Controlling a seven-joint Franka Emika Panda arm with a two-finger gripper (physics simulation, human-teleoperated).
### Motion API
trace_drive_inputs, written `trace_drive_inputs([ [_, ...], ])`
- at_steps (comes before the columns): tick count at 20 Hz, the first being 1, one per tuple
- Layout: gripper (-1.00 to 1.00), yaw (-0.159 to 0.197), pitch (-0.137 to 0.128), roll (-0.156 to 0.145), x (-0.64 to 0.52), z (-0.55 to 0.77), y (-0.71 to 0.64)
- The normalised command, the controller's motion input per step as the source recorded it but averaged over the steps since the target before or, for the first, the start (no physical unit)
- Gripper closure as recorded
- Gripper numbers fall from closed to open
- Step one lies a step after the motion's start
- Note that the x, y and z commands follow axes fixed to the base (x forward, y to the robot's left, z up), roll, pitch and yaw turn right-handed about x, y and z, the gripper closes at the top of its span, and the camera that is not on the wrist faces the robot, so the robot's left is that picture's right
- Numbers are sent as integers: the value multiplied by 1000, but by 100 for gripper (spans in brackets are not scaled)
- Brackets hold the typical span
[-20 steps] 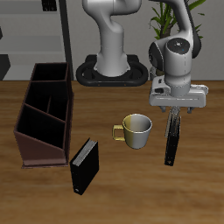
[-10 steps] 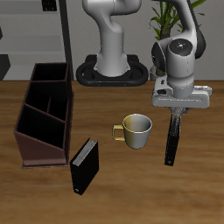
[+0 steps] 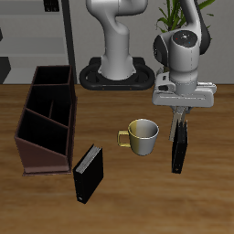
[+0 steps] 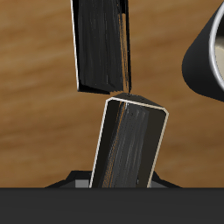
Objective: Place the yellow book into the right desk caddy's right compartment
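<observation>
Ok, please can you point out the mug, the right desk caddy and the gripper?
mug (image 3: 143, 136), exterior view, on its outer wall.
right desk caddy (image 3: 35, 156), exterior view, on its front wall.
gripper (image 3: 180, 116), exterior view, midway between its fingertips, above an upright dark book.

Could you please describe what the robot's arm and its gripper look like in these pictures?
The arm is made of rounded, glossy white segments joined by dark grey to black joints, rising from a white pedestal on a black base plate. The gripper has a wide, boxy light-grey body with two short light-grey fingers beneath it. No cables or markings are visible at this resolution.
</observation>
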Motion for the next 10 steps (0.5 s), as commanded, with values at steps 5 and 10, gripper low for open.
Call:
trace_drive_inputs([
  [5, 100, 36, -82, -19, -173, 470, -356],
  [10, 100, 22, -46, 4, -176, 317, -320],
])
